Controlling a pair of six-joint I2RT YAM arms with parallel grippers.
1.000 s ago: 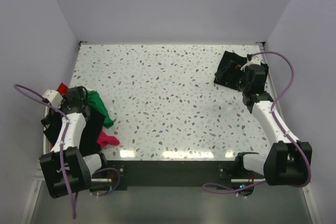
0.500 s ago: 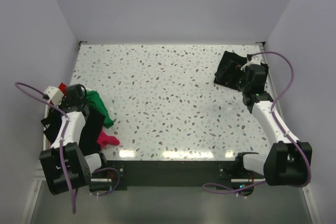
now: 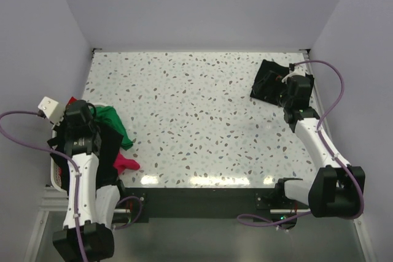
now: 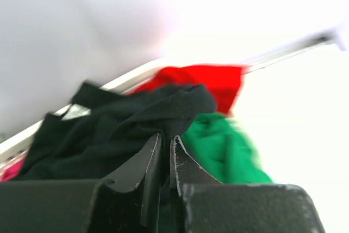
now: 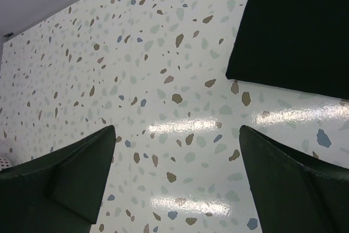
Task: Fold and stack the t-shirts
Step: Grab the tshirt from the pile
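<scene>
Left gripper point(image 4: 165, 137) has drawn back at worktop's point(image 3: 202, 108) left edge, nipping the black t-shirt point(image 4: 125, 118); lift quickly; right gripper point(image 5: 177, 129) gapes wide, empty

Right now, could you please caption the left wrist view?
Left jaws pinch a black shirt; red shirt and green shirt behind.

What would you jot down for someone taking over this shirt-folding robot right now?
Left pincer: closed on a black t-shirt in the heap at the table's left edge.
Right pincer: open and empty, beside the folded black t-shirt at the far right.
Done: one shirt folded and laid down.
To do: the pinched black one, plus the green t-shirt, red t-shirt and magenta t-shirt, all crumpled; fold each and stack them.
</scene>
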